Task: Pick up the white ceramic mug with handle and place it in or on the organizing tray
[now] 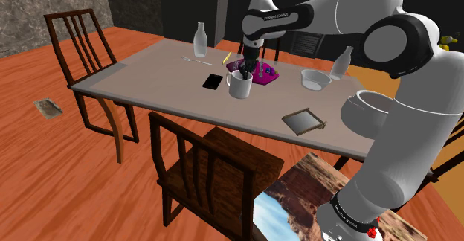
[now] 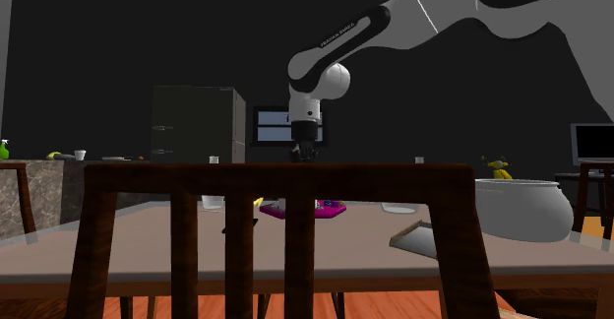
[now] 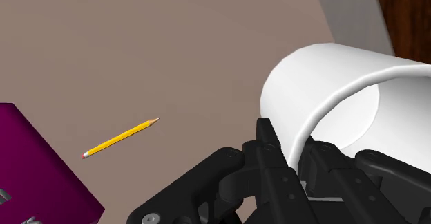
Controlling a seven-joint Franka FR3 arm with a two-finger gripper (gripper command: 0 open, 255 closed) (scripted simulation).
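- The claw stands upright over the mug, fingers pointing down at its rim.
- In the wrist view the claw is clamped on the mug: one finger outside the white wall, the other inside.
- The mug stands upright on or just above the table; whether its base touches cannot be told.
- Its handle faces the shoulder view's left.
- A black phone lies flat just beside the mug, on the handle side.
- The purple tray lies just behind the mug, apart from it, with small things in it.
- A yellow pencil lies on the table near the mug, beside the purple tray.
- A grey tray lies well apart from the mug, at the table edge nearer the stand.
- A white bowl sits to the right of the purple tray and the mug in the shoulder view.
- A chair stands at the near table edge in front of the mug.
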